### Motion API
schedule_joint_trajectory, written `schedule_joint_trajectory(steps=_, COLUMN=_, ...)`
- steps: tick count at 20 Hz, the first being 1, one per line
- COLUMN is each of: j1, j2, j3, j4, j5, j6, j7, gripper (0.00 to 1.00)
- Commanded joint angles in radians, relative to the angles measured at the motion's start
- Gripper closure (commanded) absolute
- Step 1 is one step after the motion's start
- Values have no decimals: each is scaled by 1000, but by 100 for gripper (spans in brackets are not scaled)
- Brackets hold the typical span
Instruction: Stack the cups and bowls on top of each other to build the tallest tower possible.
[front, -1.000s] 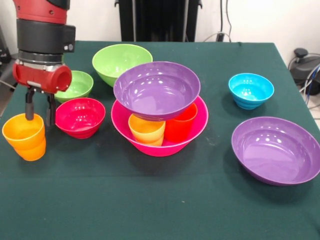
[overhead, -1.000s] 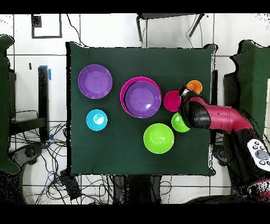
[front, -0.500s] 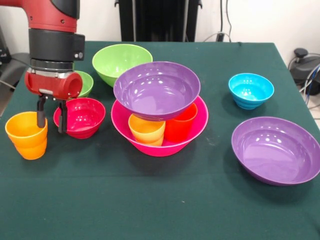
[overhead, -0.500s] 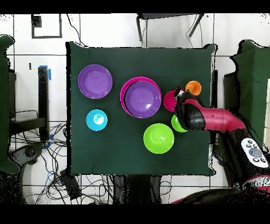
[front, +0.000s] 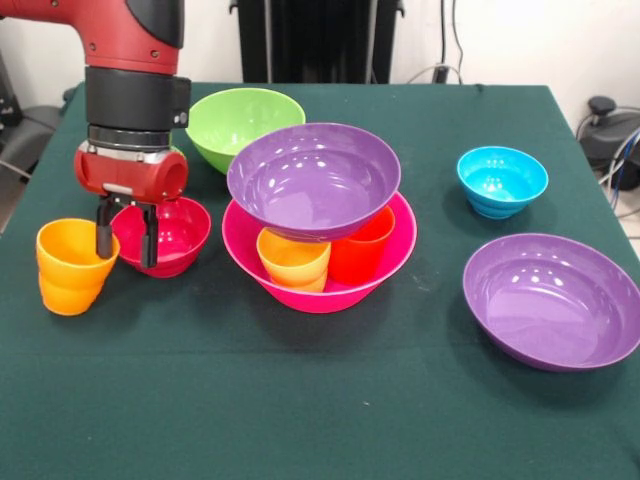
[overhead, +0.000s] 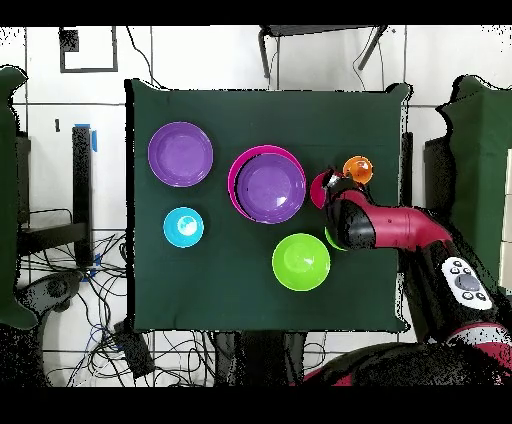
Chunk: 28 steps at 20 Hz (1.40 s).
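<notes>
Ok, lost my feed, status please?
Gripper open, jaws down astride orange cup's rim. Tower stands: pink bowl, two cups, purple bowl on top. Nothing blocking.

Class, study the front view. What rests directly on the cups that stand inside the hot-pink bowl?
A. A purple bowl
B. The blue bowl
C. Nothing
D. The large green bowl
A. In the front view a purple bowl sits on the yellow-orange cup and red-orange cup standing inside the hot-pink bowl.
</notes>
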<state>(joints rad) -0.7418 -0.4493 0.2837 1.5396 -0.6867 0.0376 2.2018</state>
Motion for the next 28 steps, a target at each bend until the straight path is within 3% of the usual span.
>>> schedule_joint_trajectory(steps=1, j1=30, j2=32, j3=-5, j4=-22, j5=-119, j6=32, j7=-91, gripper=0)
schedule_joint_trajectory(steps=10, j1=111, j2=25, j3=-116, j4=-66, j5=-143, j6=17, j7=-45, gripper=0)
schedule_joint_trajectory(steps=18, j1=110, j2=44, j3=-134, j4=-103, j5=-205, j6=-48, j7=-63, gripper=0)
schedule_joint_trajectory(steps=24, j1=97, j2=45, j3=-108, j4=-109, j5=-218, j6=-45, j7=-55, gripper=0)
schedule_joint_trajectory(steps=28, j1=37, j2=36, j3=-22, j4=-99, j5=-253, j6=-27, j7=-102, gripper=0)
